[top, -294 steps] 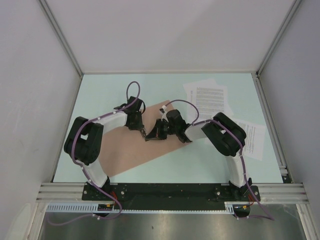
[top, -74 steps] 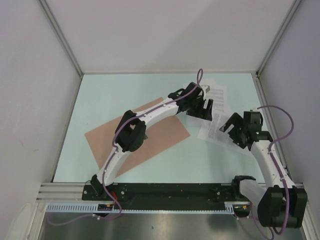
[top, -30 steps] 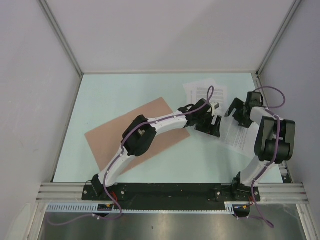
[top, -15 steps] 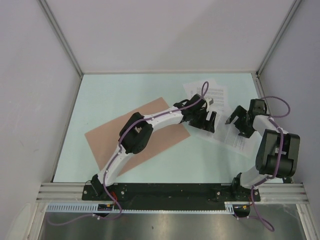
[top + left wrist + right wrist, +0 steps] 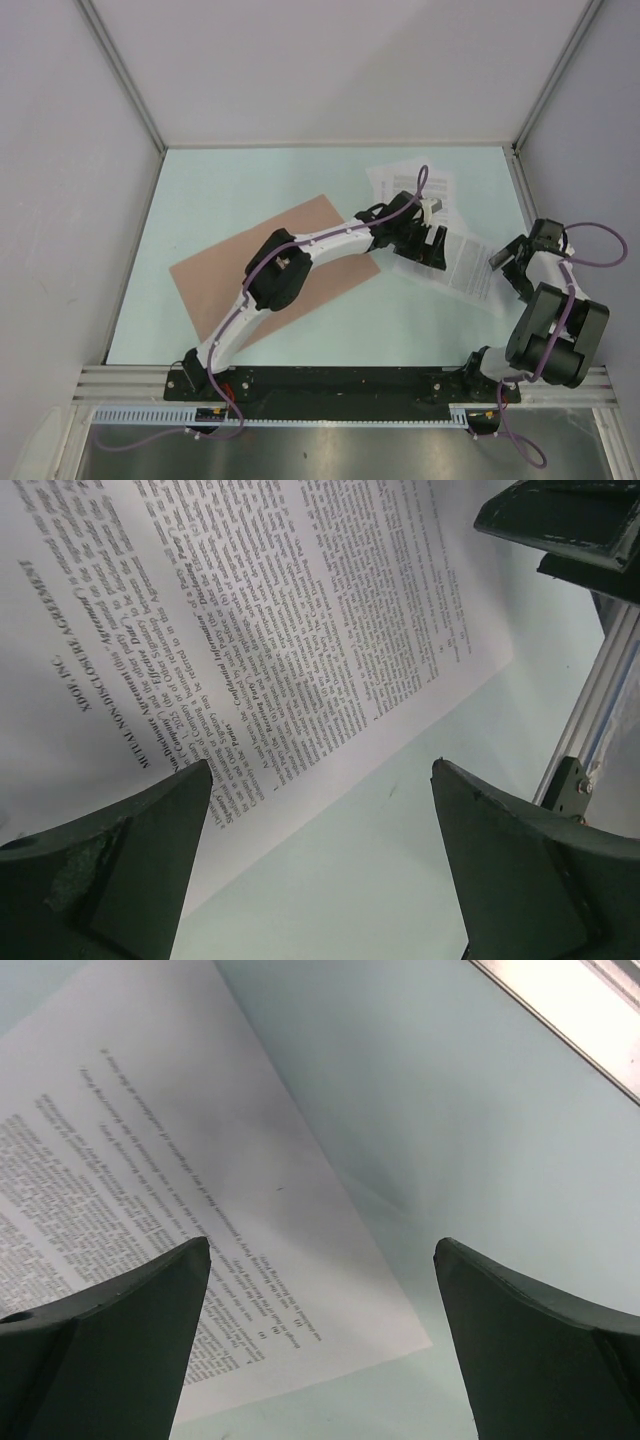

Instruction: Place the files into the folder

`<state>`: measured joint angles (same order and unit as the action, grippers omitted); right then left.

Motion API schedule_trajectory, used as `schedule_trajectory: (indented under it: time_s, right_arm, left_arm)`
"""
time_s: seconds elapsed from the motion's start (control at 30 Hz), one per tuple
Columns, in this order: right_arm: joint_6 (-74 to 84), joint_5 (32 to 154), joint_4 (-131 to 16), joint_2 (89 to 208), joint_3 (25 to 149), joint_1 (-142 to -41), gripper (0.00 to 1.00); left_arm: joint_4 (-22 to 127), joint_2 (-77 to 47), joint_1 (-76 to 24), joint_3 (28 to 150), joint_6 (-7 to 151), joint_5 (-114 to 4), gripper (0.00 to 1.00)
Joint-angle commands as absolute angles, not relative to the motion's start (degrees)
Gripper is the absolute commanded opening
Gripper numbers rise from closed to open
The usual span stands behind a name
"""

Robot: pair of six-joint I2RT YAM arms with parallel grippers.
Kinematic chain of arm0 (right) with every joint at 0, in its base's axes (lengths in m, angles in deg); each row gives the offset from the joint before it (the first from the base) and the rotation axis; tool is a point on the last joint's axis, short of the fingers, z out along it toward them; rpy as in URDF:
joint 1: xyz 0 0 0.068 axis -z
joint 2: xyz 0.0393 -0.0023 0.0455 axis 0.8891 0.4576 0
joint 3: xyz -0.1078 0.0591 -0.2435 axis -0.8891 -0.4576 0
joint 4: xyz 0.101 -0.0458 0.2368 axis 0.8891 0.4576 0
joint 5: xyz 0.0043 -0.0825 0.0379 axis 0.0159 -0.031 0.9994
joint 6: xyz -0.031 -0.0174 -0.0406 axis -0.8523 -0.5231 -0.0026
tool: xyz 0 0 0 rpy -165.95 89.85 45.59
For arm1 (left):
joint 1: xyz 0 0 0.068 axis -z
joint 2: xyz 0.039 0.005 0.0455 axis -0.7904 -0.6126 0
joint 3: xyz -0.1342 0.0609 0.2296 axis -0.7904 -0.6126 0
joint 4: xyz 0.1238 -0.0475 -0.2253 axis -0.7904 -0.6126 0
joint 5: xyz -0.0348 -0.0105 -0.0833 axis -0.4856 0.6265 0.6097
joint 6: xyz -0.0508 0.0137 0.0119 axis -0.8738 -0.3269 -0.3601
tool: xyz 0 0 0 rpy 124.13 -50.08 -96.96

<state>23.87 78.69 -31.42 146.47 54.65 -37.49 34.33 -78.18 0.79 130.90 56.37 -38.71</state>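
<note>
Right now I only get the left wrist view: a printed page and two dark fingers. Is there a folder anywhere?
Observer: Yes. The folder lies flat, left of that page, partly under the left arm.
Operator: Is that the only page?
Observer: No. More sheets lie overlapped just beyond it.
Operator: And the other arm?
Observer: The right fingers stand open over the page's right edge, holding nothing.
</note>
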Motion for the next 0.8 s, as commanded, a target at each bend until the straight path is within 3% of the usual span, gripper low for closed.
schedule_trajectory:
  time_s: [0.0, 0.4, 0.77]
  right_arm:
    - [24.8, 79.5, -33.5, 148.6, 53.9, -36.2, 1.0]
    - [24.1, 92.8, -37.6, 152.5, 51.2, -38.0, 0.99]
    - [24.1, 109.0, -43.7, 144.8, 45.9, -38.4, 1.0]
  left_arm:
    - [35.3, -81.4, 1.6, 133.5, 51.0, -39.9, 0.97]
    - [37.7, -79.9, 0.4, 126.2, 44.0, -41.2, 0.96]
    - [34.3, -79.3, -1.5, 126.2, 47.2, -38.4, 0.96]
